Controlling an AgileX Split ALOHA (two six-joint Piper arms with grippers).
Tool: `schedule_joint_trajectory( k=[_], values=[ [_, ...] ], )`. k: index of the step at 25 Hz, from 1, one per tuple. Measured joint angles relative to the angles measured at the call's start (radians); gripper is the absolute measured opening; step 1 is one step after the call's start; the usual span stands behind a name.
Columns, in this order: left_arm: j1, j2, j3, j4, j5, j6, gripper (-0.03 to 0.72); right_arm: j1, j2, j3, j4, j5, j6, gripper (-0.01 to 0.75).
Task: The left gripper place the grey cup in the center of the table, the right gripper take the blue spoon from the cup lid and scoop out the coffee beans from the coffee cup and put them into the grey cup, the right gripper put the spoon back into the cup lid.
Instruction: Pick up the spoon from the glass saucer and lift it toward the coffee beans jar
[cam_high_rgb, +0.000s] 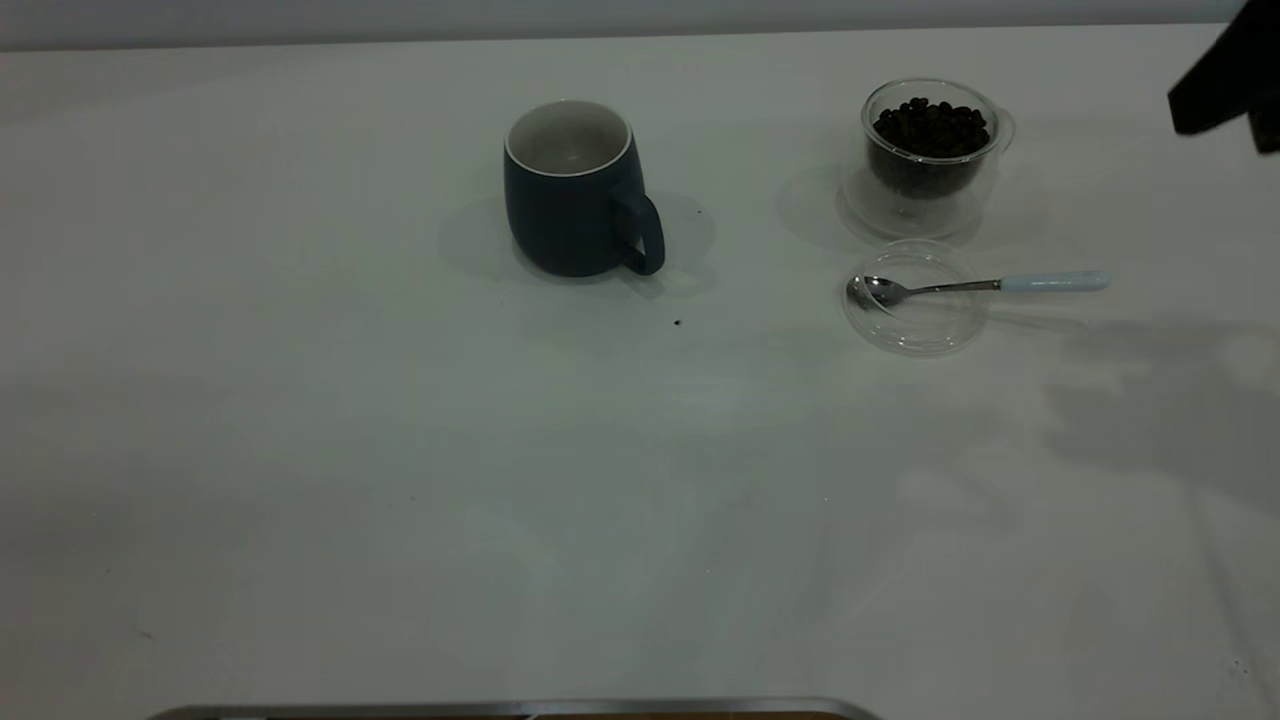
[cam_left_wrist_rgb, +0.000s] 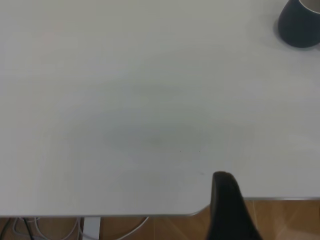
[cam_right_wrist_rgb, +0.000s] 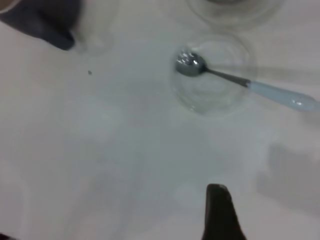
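Observation:
The grey cup (cam_high_rgb: 575, 200) stands upright near the middle of the table (cam_high_rgb: 400, 450), handle toward the front right, its white inside bare. To its right stands the coffee cup (cam_high_rgb: 930, 150), full of coffee beans (cam_high_rgb: 932, 125). Just in front of it lies the cup lid (cam_high_rgb: 915, 310), with the blue spoon (cam_high_rgb: 985, 285) resting bowl-down in it and its handle sticking out to the right. My right gripper (cam_high_rgb: 1230, 80) hangs at the far right, above and behind the spoon (cam_right_wrist_rgb: 250, 85). My left gripper (cam_left_wrist_rgb: 227, 205) hovers by the table's edge, far from the grey cup (cam_left_wrist_rgb: 300, 25).
A small dark speck (cam_high_rgb: 677, 323) lies in front of the grey cup. A metal-trimmed edge (cam_high_rgb: 520, 708) runs along the table's near side. Past the table edge, the left wrist view shows wooden floor (cam_left_wrist_rgb: 285, 220) and cables (cam_left_wrist_rgb: 30, 227).

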Motion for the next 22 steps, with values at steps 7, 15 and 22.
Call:
schedule_joint_trajectory(
  k=[7, 15, 22],
  values=[
    [0.0, 0.0, 0.0, 0.0, 0.0, 0.0, 0.499, -0.138, 0.33, -0.218, 0.003, 0.169, -0.043, 0.519],
    [0.0, 0.0, 0.0, 0.0, 0.0, 0.0, 0.499, -0.15, 0.568, -0.353, 0.092, 0.209, -0.121, 0.519],
    [0.0, 0.0, 0.0, 0.0, 0.0, -0.001, 0.499, -0.17, 0.71, -0.437, 0.188, 0.27, -0.201, 0.519]
  ],
)
